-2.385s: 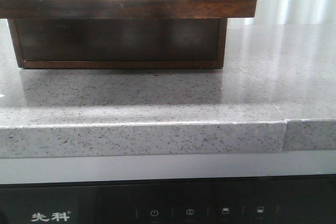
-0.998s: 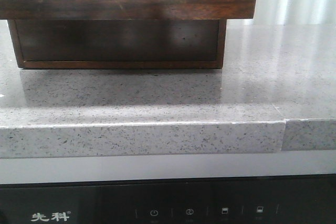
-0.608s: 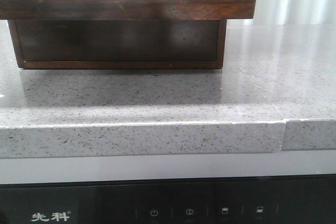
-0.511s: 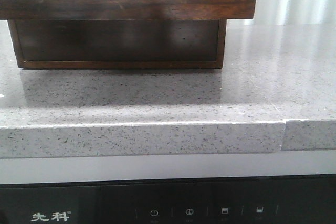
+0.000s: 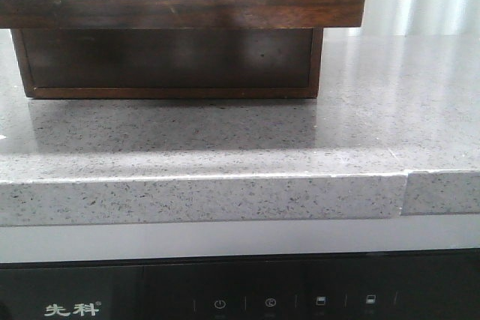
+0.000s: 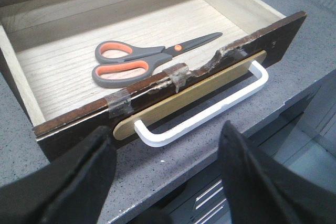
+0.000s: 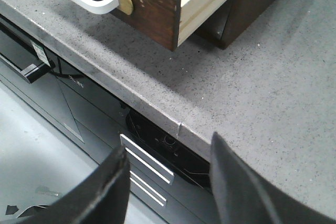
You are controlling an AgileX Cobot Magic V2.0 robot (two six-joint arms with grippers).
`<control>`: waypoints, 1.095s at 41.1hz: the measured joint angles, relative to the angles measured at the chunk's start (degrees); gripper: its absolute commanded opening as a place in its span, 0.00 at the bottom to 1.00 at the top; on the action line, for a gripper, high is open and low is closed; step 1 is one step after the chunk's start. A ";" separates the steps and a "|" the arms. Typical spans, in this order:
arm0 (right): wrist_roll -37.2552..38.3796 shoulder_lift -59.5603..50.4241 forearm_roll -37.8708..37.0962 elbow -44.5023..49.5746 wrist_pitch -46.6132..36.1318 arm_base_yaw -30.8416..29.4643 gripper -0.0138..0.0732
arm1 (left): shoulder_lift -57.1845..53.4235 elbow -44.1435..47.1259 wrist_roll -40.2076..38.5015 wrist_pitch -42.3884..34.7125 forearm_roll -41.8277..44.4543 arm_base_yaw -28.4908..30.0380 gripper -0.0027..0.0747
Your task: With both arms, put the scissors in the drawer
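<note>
The scissors (image 6: 149, 61) lie flat inside the open drawer (image 6: 63, 135), near its front wall. The drawer sits on the tabletop (image 5: 225, 140) near its front edge. The left end effector (image 6: 165, 174) and right end effector (image 7: 168, 182) both hang wide, holding nothing.

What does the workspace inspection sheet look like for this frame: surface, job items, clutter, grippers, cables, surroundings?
Surface: grey speckled stone countertop, with a seam near its front right edge.
Job's things: the scissors lie flat on the pale wood floor of the drawer, blades closed. The drawer is pulled open; its dark front is chipped along the top edge, taped in places, and carries a white handle.
Clutter: nothing seen.
Grippers: left gripper open, empty, in front of the handle and not touching it. Right gripper open, empty, over the counter edge beside the drawer's corner.
Cables: dark cables under the counter's front edge.
Surroundings: dark appliance panel with touch icons below the counter; metal-handled cabinet fronts under it.
</note>
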 measured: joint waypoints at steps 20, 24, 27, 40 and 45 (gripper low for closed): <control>0.00 -0.34 0.00 0.62 0.00 0.00 0.08 | 0.00 0.00 0.00 0.00 0.00 0.00 0.01; 0.00 -0.34 0.00 0.62 -0.12 0.00 0.08 | 0.00 0.00 0.00 0.00 0.00 0.00 0.01; 0.00 -0.34 0.00 0.62 -0.68 0.00 0.08 | 0.00 0.00 0.00 0.00 0.00 0.00 0.01; 0.00 -0.34 -0.05 0.62 -1.05 0.00 0.08 | 0.00 0.00 0.00 0.00 0.00 0.00 0.01; 0.00 -0.34 -0.05 0.62 -1.05 0.00 0.08 | 0.00 0.00 0.00 0.00 0.00 0.00 0.01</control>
